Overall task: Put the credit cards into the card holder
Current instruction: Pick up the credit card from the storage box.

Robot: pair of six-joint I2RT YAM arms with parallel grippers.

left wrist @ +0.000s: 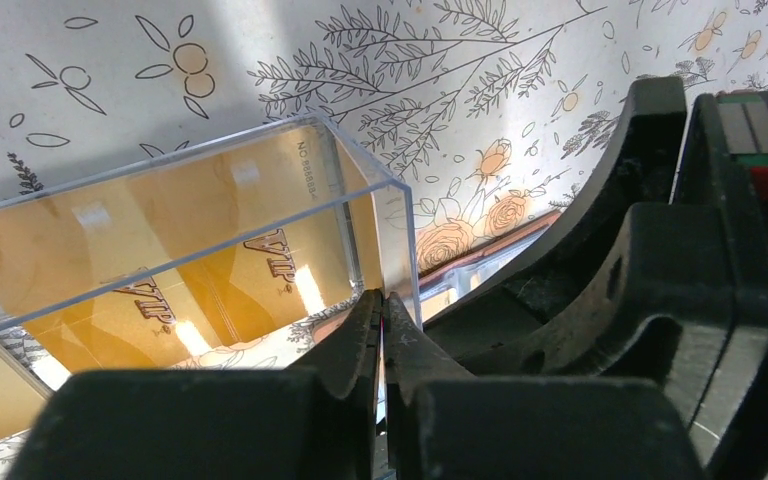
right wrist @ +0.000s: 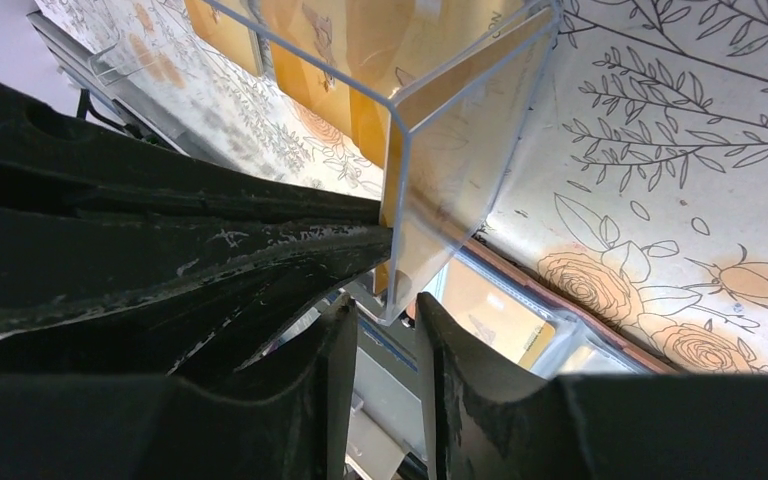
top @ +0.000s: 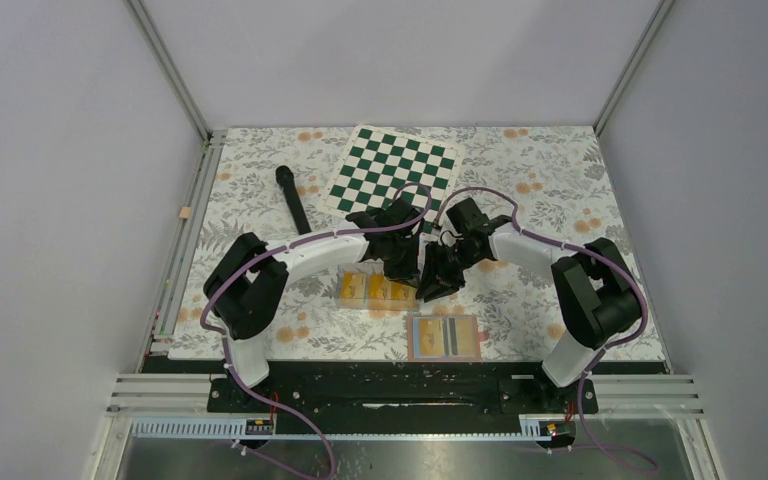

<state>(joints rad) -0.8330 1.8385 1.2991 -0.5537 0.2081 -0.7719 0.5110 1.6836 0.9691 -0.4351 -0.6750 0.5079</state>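
Observation:
Several yellow-orange credit cards (top: 372,290) stand in a clear plastic box (left wrist: 360,160) on the floral cloth. They also show in the left wrist view (left wrist: 210,270) and the right wrist view (right wrist: 310,60). The tan card holder (top: 445,337) lies open in front of the box, with a striped card and a yellow card (right wrist: 490,315) in its pockets. My left gripper (top: 401,272) is shut on the box's end wall (left wrist: 382,300). My right gripper (top: 428,290) is open, its tips on either side of the box's lower corner (right wrist: 386,305) without clear contact.
A green-white chessboard (top: 395,170) lies at the back. A black stick-like object (top: 293,198) lies to its left. A small tan block (top: 184,213) sits at the cloth's left edge. Metal frame rails run along the near edge (top: 410,395).

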